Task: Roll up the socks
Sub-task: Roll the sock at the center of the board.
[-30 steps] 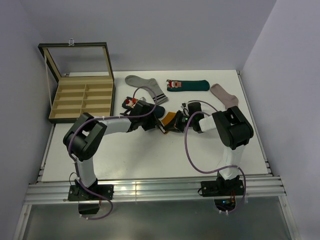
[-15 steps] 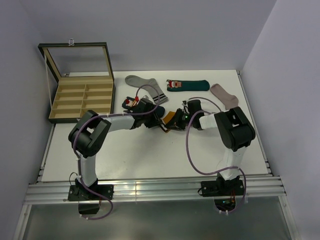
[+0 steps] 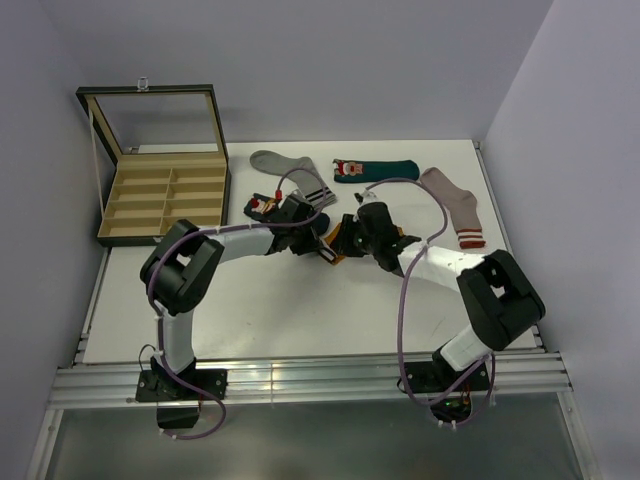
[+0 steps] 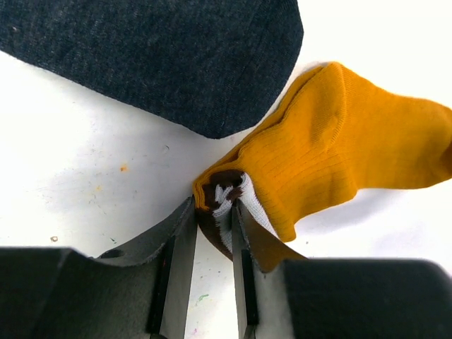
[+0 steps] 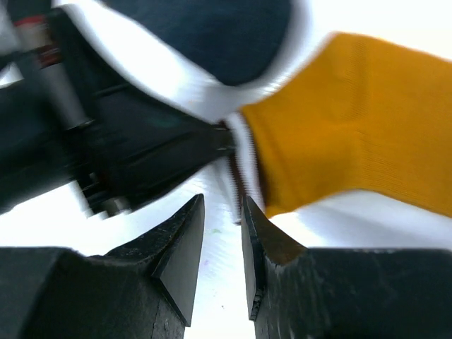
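The mustard-orange sock (image 4: pixel 339 134) lies crumpled at the table's middle, only a bit of it visible from above (image 3: pixel 333 241). My left gripper (image 4: pixel 213 212) is shut on its brown-and-white striped cuff (image 4: pixel 229 194). My right gripper (image 5: pixel 222 212) faces it from the other side (image 3: pixel 347 240), jaws slightly apart with nothing between them, tips just short of the cuff (image 5: pixel 236 166). The navy sock (image 3: pixel 265 207) lies just beyond, its toe (image 4: pixel 162 56) touching the mustard sock. The dark teal sock (image 3: pixel 375 170) lies flat at the back.
A grey striped sock (image 3: pixel 290 168) lies at the back left of the teal one. A pinkish-beige sock (image 3: pixel 455 205) lies at the right. An open wooden compartment box (image 3: pixel 165 195) stands at the left edge.
My right arm has swung its elbow out to the right and its gripper has turned, still close to the left gripper. The pinkish sock is now uncovered. The left gripper has crept slightly right.
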`<action>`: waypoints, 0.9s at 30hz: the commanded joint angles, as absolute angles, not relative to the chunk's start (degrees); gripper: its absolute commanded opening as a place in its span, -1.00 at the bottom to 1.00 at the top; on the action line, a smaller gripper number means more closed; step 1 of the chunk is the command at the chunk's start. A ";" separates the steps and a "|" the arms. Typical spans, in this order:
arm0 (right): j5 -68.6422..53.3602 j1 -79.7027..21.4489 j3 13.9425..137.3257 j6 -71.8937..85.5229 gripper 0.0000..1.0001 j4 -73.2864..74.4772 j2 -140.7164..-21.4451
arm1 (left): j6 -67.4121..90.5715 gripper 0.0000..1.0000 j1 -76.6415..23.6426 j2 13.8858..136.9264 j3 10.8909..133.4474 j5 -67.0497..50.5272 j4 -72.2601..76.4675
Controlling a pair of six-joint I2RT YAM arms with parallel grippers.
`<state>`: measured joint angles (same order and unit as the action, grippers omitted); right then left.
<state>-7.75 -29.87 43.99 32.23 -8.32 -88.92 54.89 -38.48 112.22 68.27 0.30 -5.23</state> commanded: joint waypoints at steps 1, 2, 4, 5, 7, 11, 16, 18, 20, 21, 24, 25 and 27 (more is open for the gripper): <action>0.96 -33.22 42.72 25.23 -0.29 -11.15 -86.40 | 50.19 -0.39 -38.85 111.62 67.94 3.25 -12.75; 0.71 -34.18 42.54 24.44 -0.29 -11.86 -86.22 | 49.92 -0.40 -38.85 111.53 67.85 3.16 -12.66; 0.97 -35.15 42.45 22.16 -0.29 -13.00 -86.22 | 49.40 -0.40 -39.02 111.18 67.85 2.73 -12.48; 1.58 -36.29 42.54 21.45 -0.29 -13.18 -86.66 | 49.22 -0.40 -39.11 111.01 67.85 2.64 -12.39; 3.07 -37.61 42.98 20.30 -0.28 -13.01 -86.92 | 48.87 -0.40 -39.11 111.01 67.94 2.29 -12.30; 3.43 -38.41 42.98 21.18 -0.28 -13.27 -87.89 | 48.69 -0.40 -39.29 110.92 67.94 1.93 -12.22; 2.46 -38.93 42.98 18.73 -0.23 -13.36 -88.42 | 48.08 -0.40 -39.29 111.09 68.91 1.85 -13.62; 3.42 -39.63 43.33 16.89 -0.21 -12.92 -88.68 | 47.99 -0.40 -39.29 111.18 69.17 1.85 -13.88; 3.87 -41.04 43.24 16.18 -0.17 -13.27 -89.30 | 47.81 -0.40 -39.29 111.10 69.61 1.76 -14.06; 4.13 -41.31 43.33 16.08 -0.17 -13.45 -89.64 | 47.81 -0.40 -39.29 111.09 69.78 1.76 -14.24; 5.01 -42.19 43.50 15.47 -0.14 -13.80 -91.14 | 47.64 -0.41 -39.20 111.09 70.05 1.67 -14.68; 5.53 -42.45 43.59 15.29 -0.14 -13.89 -91.93 | 47.55 -0.41 -39.29 111.09 70.14 1.67 -14.68; 5.97 -42.89 43.86 14.77 -0.14 -13.80 -92.81 | 47.46 -0.41 -39.29 111.09 70.40 1.67 -15.12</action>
